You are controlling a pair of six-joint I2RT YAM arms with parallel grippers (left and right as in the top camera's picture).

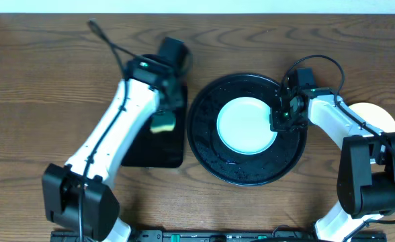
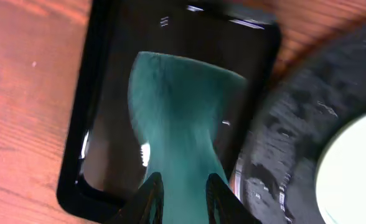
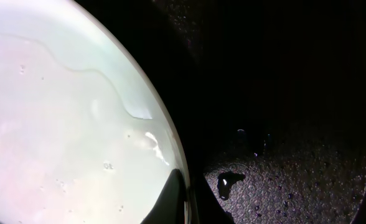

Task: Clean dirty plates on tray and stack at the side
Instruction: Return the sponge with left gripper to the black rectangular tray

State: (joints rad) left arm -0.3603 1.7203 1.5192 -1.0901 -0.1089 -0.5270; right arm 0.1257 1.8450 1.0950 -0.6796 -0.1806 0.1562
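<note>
Wooden counter (image 1: 50,67), centre frame: a wet mint plate (image 1: 246,126) lies on the tray (image 1: 248,171), probably light, stiff and slippery; best pinched at its right rim. Right hand (image 1: 283,114) sits at that rim, grip unclear. Left hand (image 2: 182,186) clamps a sponge (image 2: 177,112).

Two plates (image 1: 246,126), two trays (image 1: 244,171), one sponge (image 1: 162,124), two arms (image 1: 110,131)
</note>
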